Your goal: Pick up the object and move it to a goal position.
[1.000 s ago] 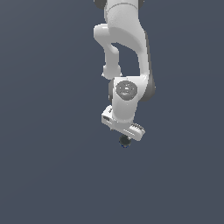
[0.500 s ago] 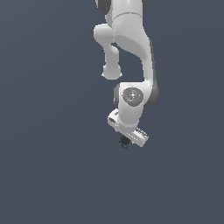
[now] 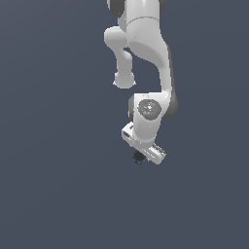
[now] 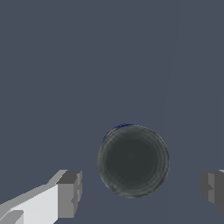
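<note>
Flat slate-grey ground fills both views. From the exterior camera, the white arm (image 3: 146, 63) reaches down from twelve o'clock, its gripper (image 3: 142, 156) sitting over the dark-topped can (image 3: 138, 157). At the wrist, the can (image 4: 133, 161) lies between two spread fingers (image 4: 69, 194), touching neither, gaps at three and nine o'clock

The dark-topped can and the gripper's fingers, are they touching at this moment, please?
Apart. The wrist view shows the dark-topped can with clear gaps to both fingers of the gripper.

light: even, dim-flat (simulator render) | shadows: none cast | focus: sharp | glare: none
</note>
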